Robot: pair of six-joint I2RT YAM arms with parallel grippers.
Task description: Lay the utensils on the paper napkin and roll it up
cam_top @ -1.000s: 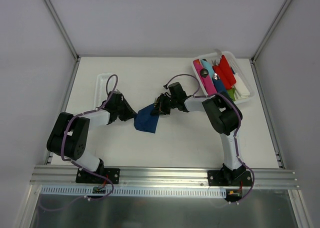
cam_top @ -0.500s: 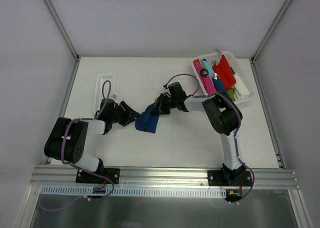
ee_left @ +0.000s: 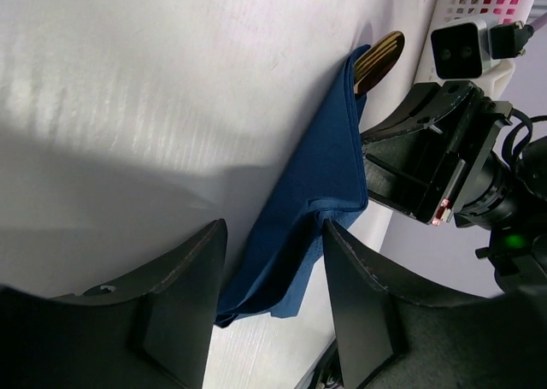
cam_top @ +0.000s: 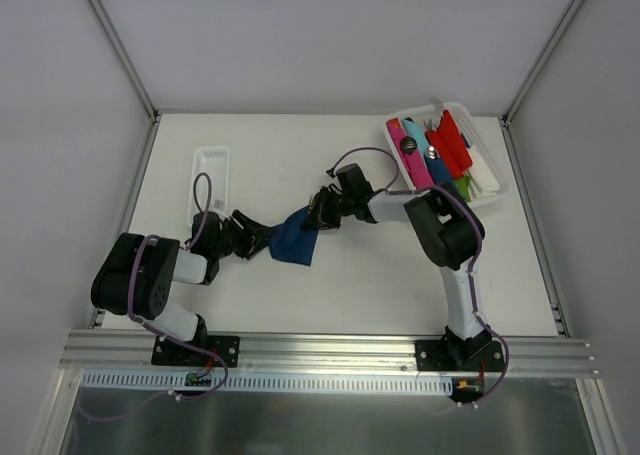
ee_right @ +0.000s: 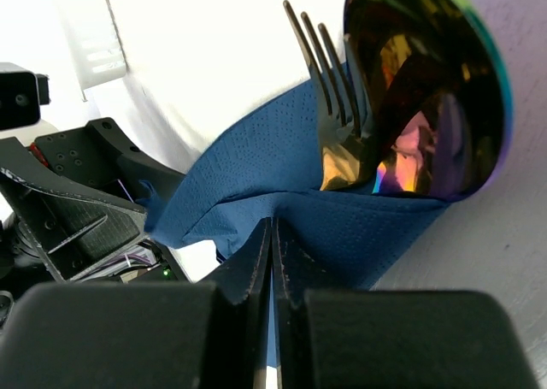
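On the white table (cam_top: 350, 285), the folded navy paper napkin (cam_top: 294, 237) spans the gap between the two tools. The right gripper (cam_top: 318, 215) is pinched tight on its fold, and the left gripper (cam_top: 258, 242) stands half spread with the napkin's other end loose between its fingers (ee_left: 184, 295). A shiny fork (ee_right: 329, 73) and spoon (ee_right: 427, 90) poke out of the napkin just beyond the right gripper's tips.

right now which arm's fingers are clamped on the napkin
The right arm's fingers, shut on a fold of the blue napkin; the left arm's fingers stand open, the napkin's end between them.
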